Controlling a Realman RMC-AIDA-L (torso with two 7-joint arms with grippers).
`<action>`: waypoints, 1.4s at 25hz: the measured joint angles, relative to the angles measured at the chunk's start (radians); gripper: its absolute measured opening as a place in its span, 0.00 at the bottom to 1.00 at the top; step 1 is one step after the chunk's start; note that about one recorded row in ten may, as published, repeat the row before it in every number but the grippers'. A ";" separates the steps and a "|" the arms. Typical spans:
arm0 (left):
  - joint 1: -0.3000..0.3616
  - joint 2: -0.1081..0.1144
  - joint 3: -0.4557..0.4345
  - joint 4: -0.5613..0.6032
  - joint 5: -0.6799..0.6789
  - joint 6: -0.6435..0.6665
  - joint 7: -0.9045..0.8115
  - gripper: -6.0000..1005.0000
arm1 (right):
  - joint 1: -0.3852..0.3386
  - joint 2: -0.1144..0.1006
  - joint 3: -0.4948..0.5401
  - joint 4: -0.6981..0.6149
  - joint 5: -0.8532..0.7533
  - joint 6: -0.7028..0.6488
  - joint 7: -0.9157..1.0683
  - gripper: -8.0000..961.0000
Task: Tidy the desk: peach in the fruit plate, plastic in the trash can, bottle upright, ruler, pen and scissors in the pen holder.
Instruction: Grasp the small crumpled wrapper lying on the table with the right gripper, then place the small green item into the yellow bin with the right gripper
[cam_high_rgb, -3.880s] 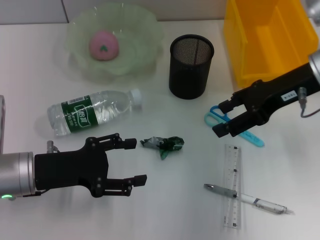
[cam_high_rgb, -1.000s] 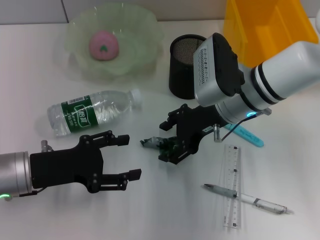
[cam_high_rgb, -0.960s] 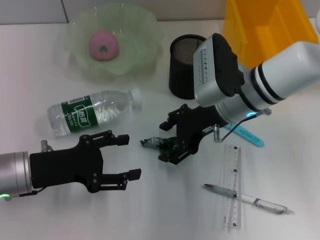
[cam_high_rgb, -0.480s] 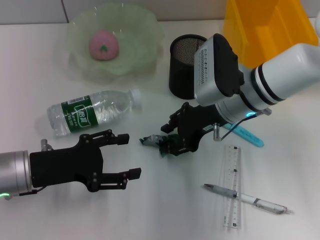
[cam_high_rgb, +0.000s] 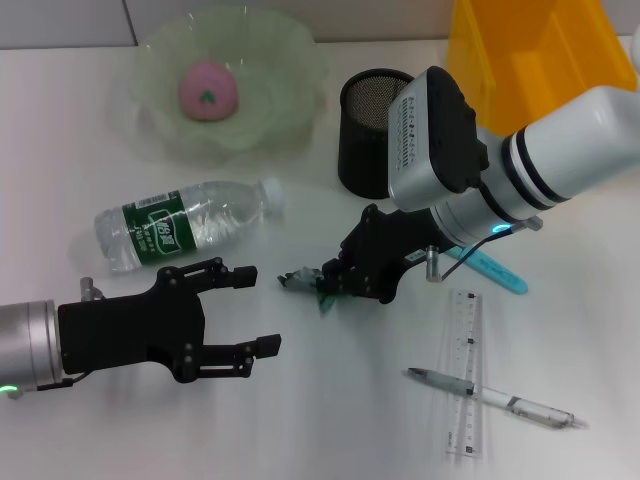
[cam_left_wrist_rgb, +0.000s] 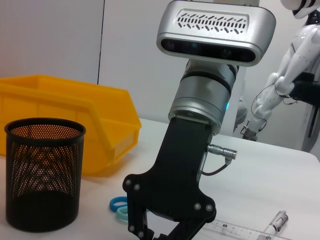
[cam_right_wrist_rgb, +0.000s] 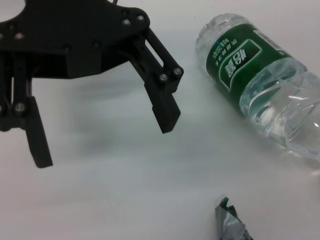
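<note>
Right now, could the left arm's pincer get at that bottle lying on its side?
Probably yes. The left pincer is open, just in front of the bottle, with bare table between them. The right pincer is off at the plastic wrapper.

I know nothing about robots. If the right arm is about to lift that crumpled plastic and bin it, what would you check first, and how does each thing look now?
1. Right gripper closed on the crumpled plastic: not yet, its fingers are still closing around the wrapper, which pokes out on the robot's left side.
2. Grip firm enough to hold: cannot tell.
3. Yellow bin open on top: ok, nothing covers it.
4. Way to the bin: not ok, the mesh pen holder stands close by; lift above it.
5. Left gripper out of the way: ok, open, apart from the plastic.
6. Water bottle clear of the lift: ok, lying apart.
</note>
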 joint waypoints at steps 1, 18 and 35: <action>0.000 0.000 0.000 0.000 0.000 0.000 0.000 0.80 | 0.000 0.000 0.000 0.000 0.000 -0.001 0.000 0.29; 0.004 -0.002 -0.012 0.000 0.004 0.000 0.001 0.80 | -0.001 0.000 0.000 -0.004 0.000 -0.007 0.000 0.09; 0.009 0.000 -0.034 0.000 0.003 -0.007 0.002 0.79 | -0.177 -0.008 0.087 -0.260 0.010 -0.134 0.045 0.09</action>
